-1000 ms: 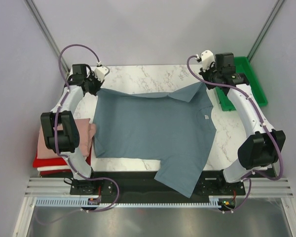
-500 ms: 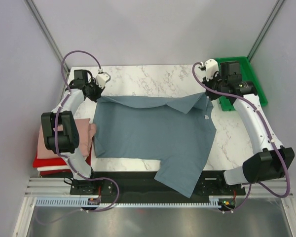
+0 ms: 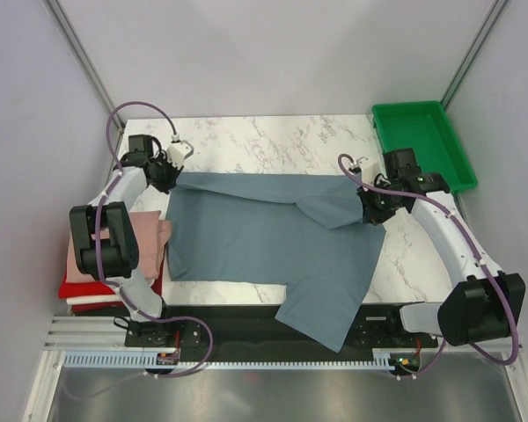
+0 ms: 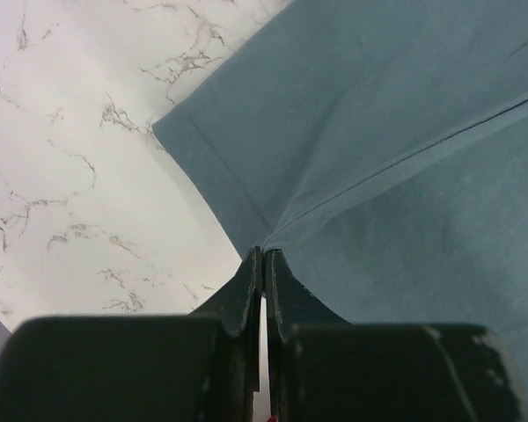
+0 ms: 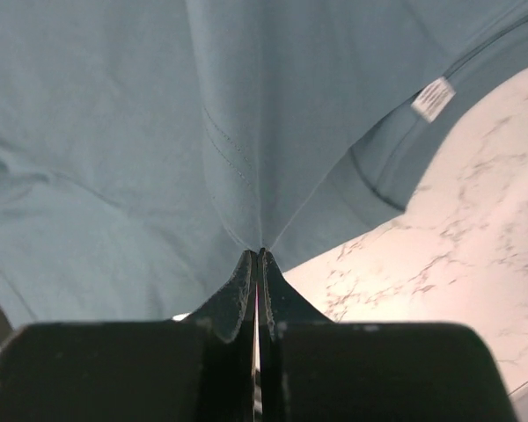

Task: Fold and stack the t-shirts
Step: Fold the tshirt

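A large slate blue-grey t-shirt [image 3: 273, 237] lies spread over the marble table, one sleeve hanging off the near edge. My left gripper [image 3: 169, 176] is shut on its far left corner; the left wrist view shows the hem [image 4: 246, 202] pinched in the closed jaws. My right gripper [image 3: 366, 208] is shut on the shirt's far right part, which is folded over toward the middle; the cloth [image 5: 246, 158] drapes from the closed jaws, a white neck label [image 5: 433, 98] showing. Folded dusty-pink [image 3: 150, 236] and red [image 3: 75, 288] t-shirts are stacked at the left edge.
A green plastic tray [image 3: 422, 145] stands at the far right corner. Bare marble table [image 3: 264, 136] shows behind the shirt and to its right [image 3: 409, 255]. Grey walls close in both sides. The arm bases sit on a black bar at the near edge.
My right gripper has come down and forward from beside the tray, dragging the shirt's far right part over onto the shirt. The left gripper has shifted slightly nearer with its corner.
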Robot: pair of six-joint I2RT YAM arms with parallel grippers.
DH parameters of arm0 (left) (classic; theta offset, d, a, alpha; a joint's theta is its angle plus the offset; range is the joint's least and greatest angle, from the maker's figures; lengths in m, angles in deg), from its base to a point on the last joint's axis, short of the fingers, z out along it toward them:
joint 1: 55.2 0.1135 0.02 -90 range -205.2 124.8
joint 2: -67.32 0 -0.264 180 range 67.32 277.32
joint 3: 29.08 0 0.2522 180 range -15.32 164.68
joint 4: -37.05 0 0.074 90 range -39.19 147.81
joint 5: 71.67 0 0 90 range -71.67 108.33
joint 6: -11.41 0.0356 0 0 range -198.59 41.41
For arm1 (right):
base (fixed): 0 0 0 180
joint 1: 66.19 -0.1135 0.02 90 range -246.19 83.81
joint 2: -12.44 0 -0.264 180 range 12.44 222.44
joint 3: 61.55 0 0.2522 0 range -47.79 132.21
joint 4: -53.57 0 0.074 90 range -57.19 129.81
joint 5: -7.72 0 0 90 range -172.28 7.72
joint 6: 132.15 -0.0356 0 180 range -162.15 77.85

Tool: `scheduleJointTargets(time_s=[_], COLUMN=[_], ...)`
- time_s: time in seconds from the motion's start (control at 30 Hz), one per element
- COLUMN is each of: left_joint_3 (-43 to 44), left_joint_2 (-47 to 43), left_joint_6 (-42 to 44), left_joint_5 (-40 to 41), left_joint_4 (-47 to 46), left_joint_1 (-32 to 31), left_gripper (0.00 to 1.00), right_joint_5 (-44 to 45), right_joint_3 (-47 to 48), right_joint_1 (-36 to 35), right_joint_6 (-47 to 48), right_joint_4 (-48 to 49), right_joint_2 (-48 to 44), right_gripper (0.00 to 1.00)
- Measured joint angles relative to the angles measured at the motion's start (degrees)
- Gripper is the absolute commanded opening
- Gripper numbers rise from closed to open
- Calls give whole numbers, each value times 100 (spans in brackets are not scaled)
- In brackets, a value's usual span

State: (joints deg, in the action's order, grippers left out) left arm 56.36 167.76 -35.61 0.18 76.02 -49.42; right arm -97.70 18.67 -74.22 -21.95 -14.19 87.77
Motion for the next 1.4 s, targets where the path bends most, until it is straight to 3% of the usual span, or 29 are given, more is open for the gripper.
scheduleJointTargets(time_s=[0.1, 0.13, 0.17, 0.2, 0.23, 0.37, 0.5, 0.63, 1.0, 1.4], left_joint_3=[-13, -15, -15, -15, -15, -15, 129, 911, 3637, 4253], left_joint_2=[0, 0, 0, 0, 0, -11, -24, 313, 2514, 3169], left_joint_6=[0, -2, -2, -2, 13, 4, -9, -170, -1191, -1731], left_joint_5=[13, 13, 13, 20, 24, 17, -4, 15, 79, 155], left_joint_4=[17, 22, 35, 52, 76, 214, 317, 422, 1228, 1670], left_joint_1=[48, 66, 90, 103, 120, 177, 199, 197, 210, 214], left_gripper=[4, 12, 22, 37, 42, 52, 54, 60, 60, 62], right_joint_5=[-168, -221, -267, -289, -302, -302, -334, -404, -79, 378], right_joint_3=[-153, -186, -205, -210, -210, 17, 459, 1023, 3543, 4310], right_joint_1=[0, 0, 0, 0, 0, 0, 7, 50, 616, 892], right_joint_6=[105, 155, 208, 260, 302, 621, 789, 789, 802, 903], right_joint_4=[-229, -317, -413, -501, -564, -828, -680, -326, 289, 424], right_joint_2=[-111, -146, -170, -177, -175, 55, 380, 1084, 4273, 5217], right_gripper=[0, 2, 22, 35, 43, 50, 50, 49, 50, 49])
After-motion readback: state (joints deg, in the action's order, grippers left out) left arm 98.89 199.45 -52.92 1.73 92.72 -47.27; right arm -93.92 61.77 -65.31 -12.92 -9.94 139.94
